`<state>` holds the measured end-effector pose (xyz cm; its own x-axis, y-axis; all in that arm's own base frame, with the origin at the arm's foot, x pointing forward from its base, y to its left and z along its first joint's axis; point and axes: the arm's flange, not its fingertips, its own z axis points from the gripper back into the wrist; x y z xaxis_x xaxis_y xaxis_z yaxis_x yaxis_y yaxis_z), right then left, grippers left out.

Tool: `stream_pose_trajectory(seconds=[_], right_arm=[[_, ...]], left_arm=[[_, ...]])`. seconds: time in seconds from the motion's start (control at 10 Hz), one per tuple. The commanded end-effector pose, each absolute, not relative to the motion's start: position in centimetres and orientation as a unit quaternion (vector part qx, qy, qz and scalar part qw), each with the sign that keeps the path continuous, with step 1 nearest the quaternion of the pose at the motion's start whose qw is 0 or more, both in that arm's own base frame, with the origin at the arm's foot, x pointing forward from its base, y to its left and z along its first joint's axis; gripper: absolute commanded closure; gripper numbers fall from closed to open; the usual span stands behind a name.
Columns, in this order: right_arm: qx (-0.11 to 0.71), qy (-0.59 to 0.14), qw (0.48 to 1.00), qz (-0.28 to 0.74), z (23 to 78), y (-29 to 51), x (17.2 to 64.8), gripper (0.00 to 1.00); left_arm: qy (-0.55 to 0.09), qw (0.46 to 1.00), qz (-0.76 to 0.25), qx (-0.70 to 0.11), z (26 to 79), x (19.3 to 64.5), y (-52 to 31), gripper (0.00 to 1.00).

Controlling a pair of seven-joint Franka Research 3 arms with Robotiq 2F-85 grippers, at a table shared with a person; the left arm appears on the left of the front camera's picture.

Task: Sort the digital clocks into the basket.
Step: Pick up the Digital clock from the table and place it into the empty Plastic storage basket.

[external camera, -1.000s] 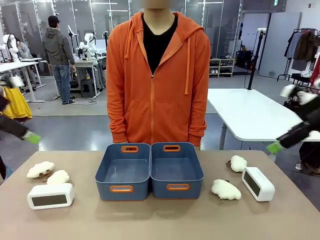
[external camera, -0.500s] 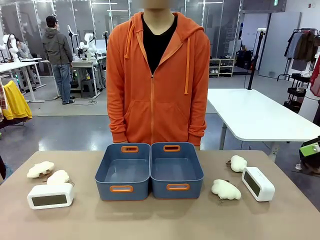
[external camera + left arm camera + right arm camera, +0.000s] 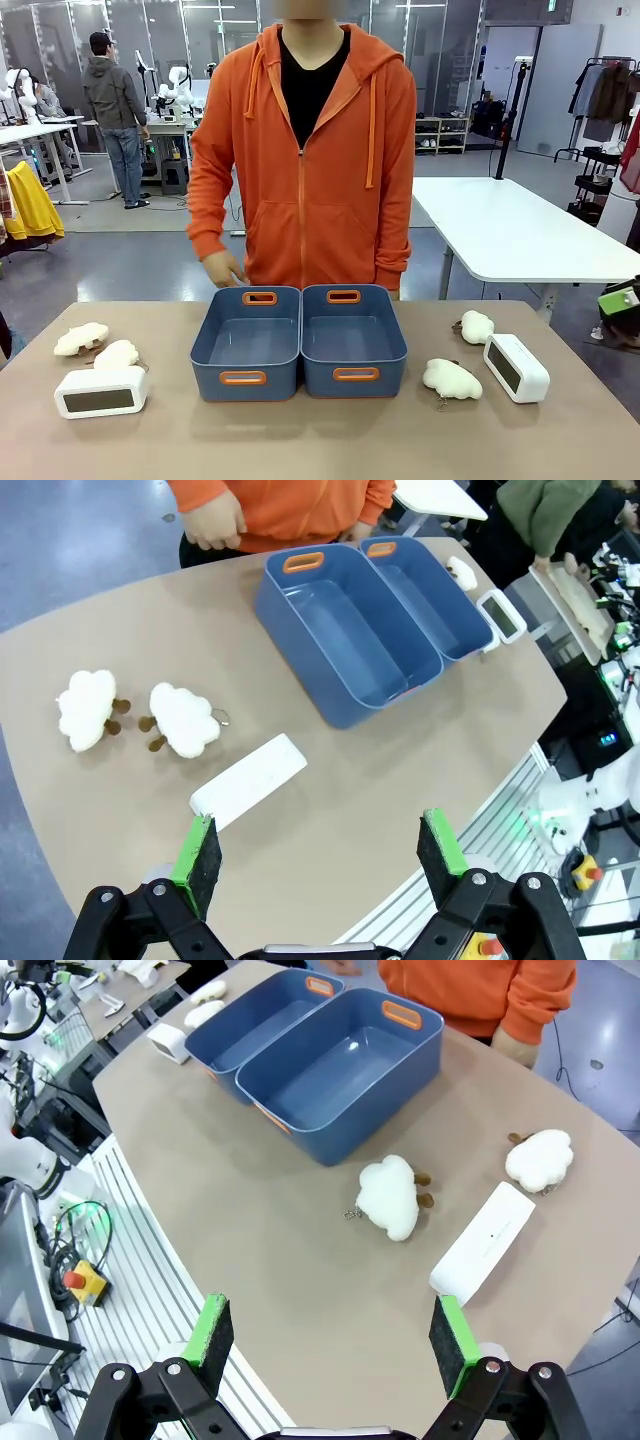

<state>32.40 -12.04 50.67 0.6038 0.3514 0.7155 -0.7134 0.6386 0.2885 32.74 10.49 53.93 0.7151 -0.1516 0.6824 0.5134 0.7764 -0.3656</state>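
1. The left jaws hung wide open and empty above the near edge of the table [image 3: 320, 440]. The right jaws were spread just as wide on their own side, also holding nothing.
2. Both digital clocks lay on the table, outside the tubs. The left clock [image 3: 100, 391] sat near the near-left corner, and the right clock [image 3: 516, 367] sat close to the right edge.
3. In the left wrist view, the left clock lay just ahead of the left jaws, nearer one green pad [image 3: 200, 855], with its long axis slanting across the gap. The left arm was plainly the nearer one, and the wrist would probably need to roll to close across the clock's short side.
4. In the right wrist view, the right clock likewise lay ahead and off towards one finger, slanted, with the right arm nearest to it.
5. The left tub [image 3: 210, 385] and the right tub [image 3: 390, 380] stood side by side mid-table, both empty. I could not tell which one was the basket meant.
6. A plush toy [image 3: 117, 353] sat just behind the left clock, and another plush [image 3: 452, 378] lay between the right clock and the tubs. Bare table in front of each left a clear path inward.
7. The person's hand [image 3: 225, 268] rested by the left tub's far corner.
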Motion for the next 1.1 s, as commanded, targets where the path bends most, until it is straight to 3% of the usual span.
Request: stream_pose_trajectory(seconds=[0.0, 1.0], right_arm=[[0.290, -0.321, 0.841, 0.324, 50.73, -12.15, 32.50, 0.00], [0.290, -0.321, 0.841, 0.324, 50.73, -12.15, 32.50, 0.00]], left_arm=[[-0.327, 0.881, -0.198, -0.280, 53.82, 32.64, 10.48, 0.00], [-0.327, 0.881, -0.198, -0.280, 53.82, 32.64, 10.48, 0.00]])
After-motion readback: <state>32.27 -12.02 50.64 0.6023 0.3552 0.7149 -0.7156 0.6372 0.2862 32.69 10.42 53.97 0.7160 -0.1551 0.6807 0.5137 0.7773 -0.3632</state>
